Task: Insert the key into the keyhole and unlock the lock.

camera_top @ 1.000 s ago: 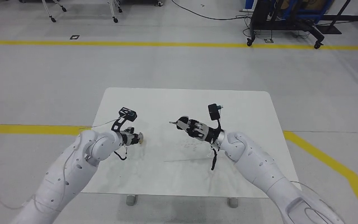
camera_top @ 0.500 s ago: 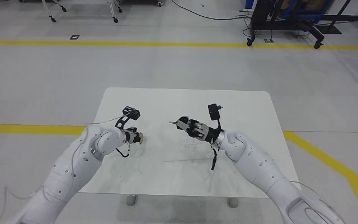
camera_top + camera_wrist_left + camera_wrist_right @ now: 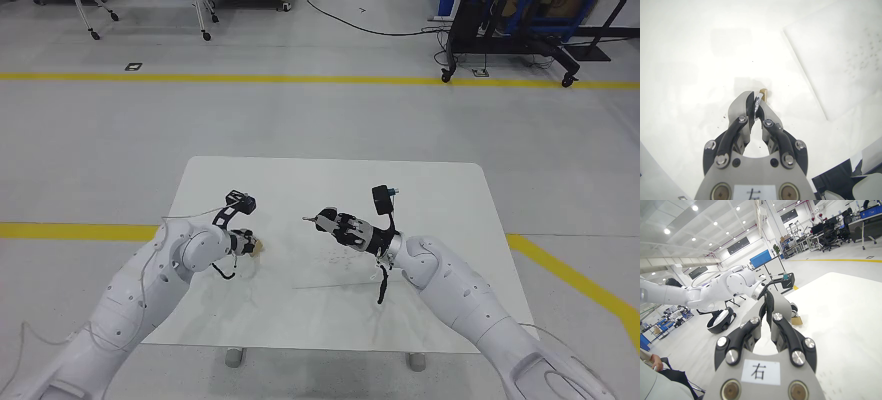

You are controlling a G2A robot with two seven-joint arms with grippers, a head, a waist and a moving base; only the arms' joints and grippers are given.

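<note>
1. Chg vs 1 s ago, top view: left gripper point(image 3: 247, 243) w/ lock point(image 3: 257, 243) has slid toward frame centre, a bit nearer the right gripper point(image 3: 318, 220). Its forearm has swung in w/ it. Right arm hasn't shifted, same spot just right of centre. Gap btwn the two grippers is smaller than before, still apart.
2. Left gripper: jaws closed down on the lock's shackle point(image 3: 755, 107), ribbed black pads point(image 3: 750, 106) pinching it from both sides. Lock body sticks out past the fingertips, clear of the pads.
3. Right gripper: jaws pressed nearly flat together, pinching the key point(image 3: 308, 218). Only a thin sliver pokes out past the tip, pointing toward the lock. Key too small for detail.
4. Position, top view: lock sits centre-left of frame, over the left part of the white table point(image 3: 440, 200), left of the key tip. Key & lock not touching; bare tabletop shows btwn them. Can't tell if lock rests on the table or hangs just above it.
5. Lock look: small padlock w/ brass-coloured squarish body point(image 3: 764, 95) & curved silver shackle. In right wrist view the body sits below the shackle under the left fingertips, broad face toward that camera. Keyhole not discernible.
</note>
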